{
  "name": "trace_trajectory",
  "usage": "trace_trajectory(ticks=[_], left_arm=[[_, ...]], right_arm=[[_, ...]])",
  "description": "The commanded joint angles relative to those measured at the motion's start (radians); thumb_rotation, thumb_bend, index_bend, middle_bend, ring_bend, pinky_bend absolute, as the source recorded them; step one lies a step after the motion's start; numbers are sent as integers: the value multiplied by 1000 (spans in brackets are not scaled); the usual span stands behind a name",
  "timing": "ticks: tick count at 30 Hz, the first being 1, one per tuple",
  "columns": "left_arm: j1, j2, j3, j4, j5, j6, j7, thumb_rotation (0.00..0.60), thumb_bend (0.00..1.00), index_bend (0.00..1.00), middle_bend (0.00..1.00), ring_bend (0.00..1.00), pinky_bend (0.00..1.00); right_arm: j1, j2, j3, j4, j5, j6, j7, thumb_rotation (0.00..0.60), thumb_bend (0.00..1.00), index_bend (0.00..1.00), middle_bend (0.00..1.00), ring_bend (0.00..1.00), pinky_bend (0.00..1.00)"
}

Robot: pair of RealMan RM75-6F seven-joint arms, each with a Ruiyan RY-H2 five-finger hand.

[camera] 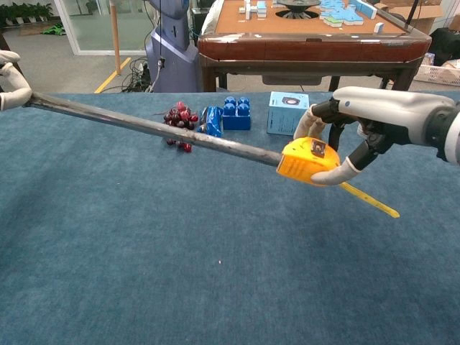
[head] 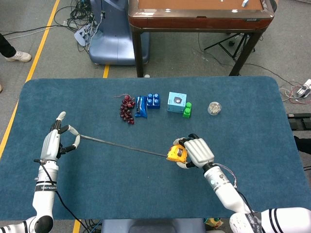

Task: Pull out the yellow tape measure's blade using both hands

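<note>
My right hand [head: 197, 152] [camera: 374, 122] grips the yellow tape measure [head: 176, 153] [camera: 307, 161] above the blue table [head: 243, 116], right of centre. The dark blade [head: 124, 145] [camera: 151, 128] runs out long and straight from its case to the left. My left hand [head: 56, 142] [camera: 10, 85] pinches the blade's end near the table's left edge; only its fingertips show in the chest view. A thin yellow strap [camera: 370, 200] trails from the case toward the right.
Along the far middle of the table lie a bunch of dark red grapes [head: 127, 108], a blue packet [head: 140, 106], a blue brick [head: 153, 100], a light blue box [head: 177, 102], a green brick [head: 187, 110] and a small clear container [head: 214, 108]. A brown table [head: 199, 14] stands beyond.
</note>
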Motion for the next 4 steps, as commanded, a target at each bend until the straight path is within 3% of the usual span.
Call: trace_trajectory(ticks=[1, 4], left_arm=[[3, 1, -1, 2, -2, 2, 0, 600, 533, 561, 32, 0, 0], [5, -1, -2, 5, -3, 0, -1, 600, 533, 561, 32, 0, 0]], right_arm=[[-15, 11, -7, -3, -12, 4, 11, 600, 649, 556, 539, 403, 165], [-26, 17, -9, 0, -19, 1, 19, 600, 649, 558, 539, 404, 165]])
